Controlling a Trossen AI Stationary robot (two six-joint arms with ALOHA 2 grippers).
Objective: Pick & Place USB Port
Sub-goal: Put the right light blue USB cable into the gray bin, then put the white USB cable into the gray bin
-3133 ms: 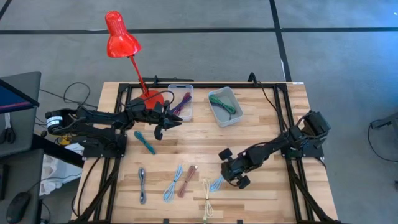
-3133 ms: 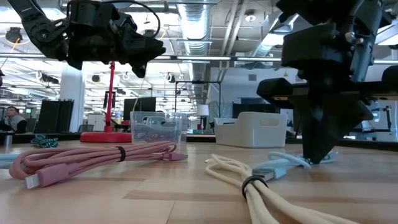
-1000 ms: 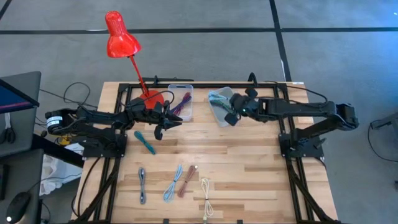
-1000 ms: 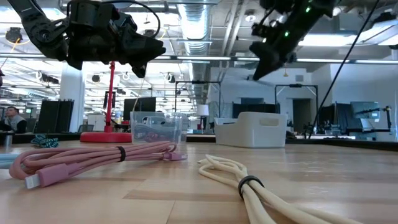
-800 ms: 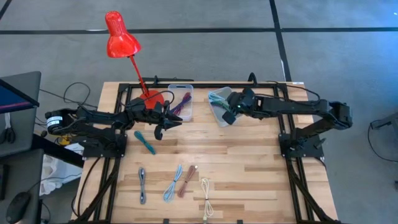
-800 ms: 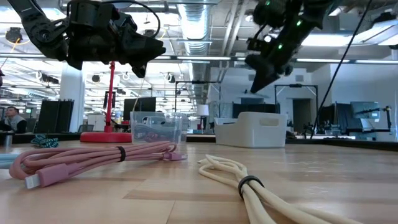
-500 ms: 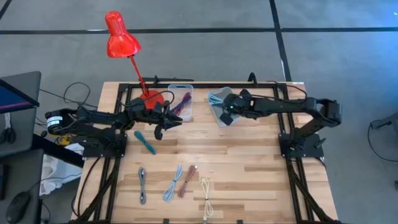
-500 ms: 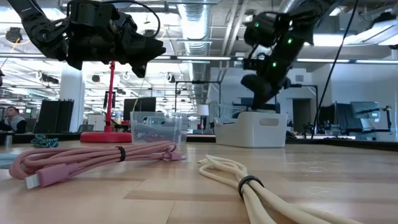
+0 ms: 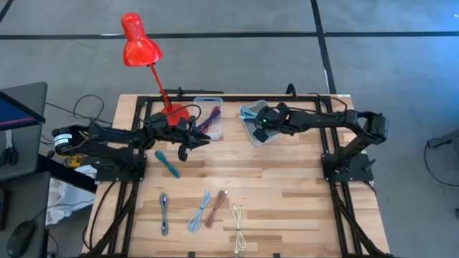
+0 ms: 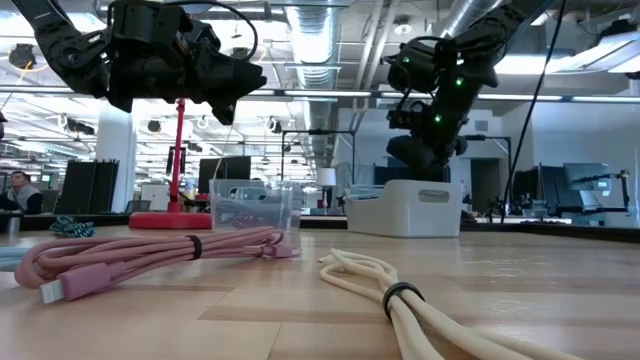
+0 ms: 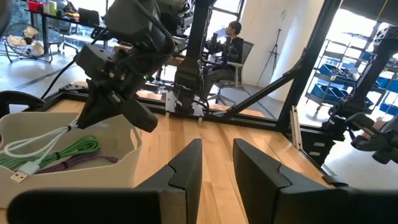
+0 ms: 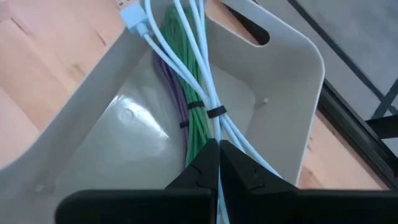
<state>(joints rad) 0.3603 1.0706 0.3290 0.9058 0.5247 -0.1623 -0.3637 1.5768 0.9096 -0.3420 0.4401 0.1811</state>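
Observation:
My right gripper [image 9: 259,127] reaches down into the grey bin [image 9: 251,140] at the table's far middle, shut on a light blue USB cable [image 12: 186,56]. That cable runs away from the fingers over a green cable [image 12: 183,74] and a purple one [image 12: 171,84] that lie on the bin's floor. Its plug [image 12: 130,12] is by the bin's wall. My left gripper [image 9: 201,141] hangs open and holds nothing, above the table near the clear bin [image 9: 209,118]. The low view shows it at the upper left [image 10: 240,75]. My right gripper pinches the light blue cable bundle [image 12: 214,134] between its two fingers, just short of the bundle's black tie [image 12: 215,112]. The fingers slant down into the bin and lie along the cable. The cable's far part rests on the green and purple cables inside the bin.
Several bundled cables lie on the near half of the table: teal [image 9: 167,163], grey [image 9: 163,213], light blue [image 9: 201,210], pink [image 9: 215,208] and cream [image 9: 239,228]. A red lamp [image 9: 140,43] stands at the far left. Black frame rails run along the table's sides.
My right gripper has risen and moved toward the grey bin and a little toward the table's left, tipping further downward. It stays shut on the light blue cable, which has gone into the bin with it.

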